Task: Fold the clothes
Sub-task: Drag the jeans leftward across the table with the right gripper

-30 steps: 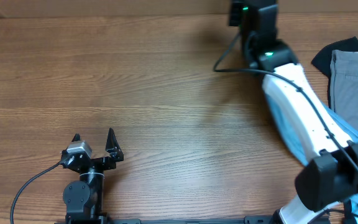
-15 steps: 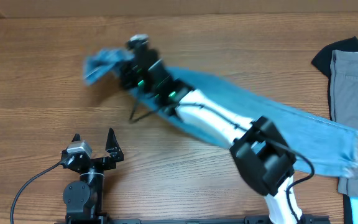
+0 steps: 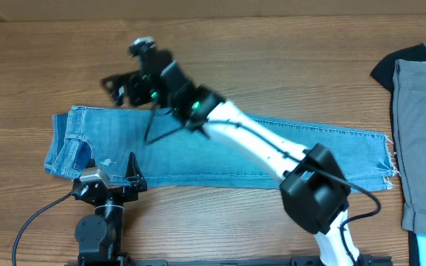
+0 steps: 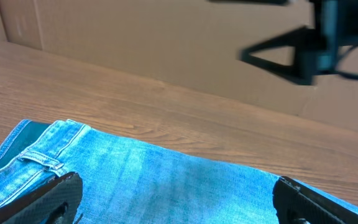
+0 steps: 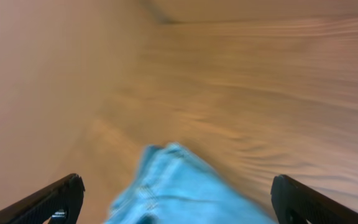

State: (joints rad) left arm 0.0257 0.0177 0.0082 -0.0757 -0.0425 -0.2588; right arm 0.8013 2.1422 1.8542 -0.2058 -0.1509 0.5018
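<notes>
One jeans pair (image 3: 176,159) flat on table (image 3: 50,59); left jaws released, right jaws released.

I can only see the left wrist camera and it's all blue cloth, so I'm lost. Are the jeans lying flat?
Observer: Yes. From overhead, the jeans are spread out long across the table. The waistband is on the left of that picture and the frayed hems are on the right.
Operator: What's the dark blurry thing up high in my picture?
Observer: That's the right gripper. It is open and holds nothing, and it sits just past the far edge of the jeans near the waistband.
Operator: Are there any other clothes?
Observer: Yes. A grey garment lies at the right edge of the overhead picture, beyond the hems.
</notes>
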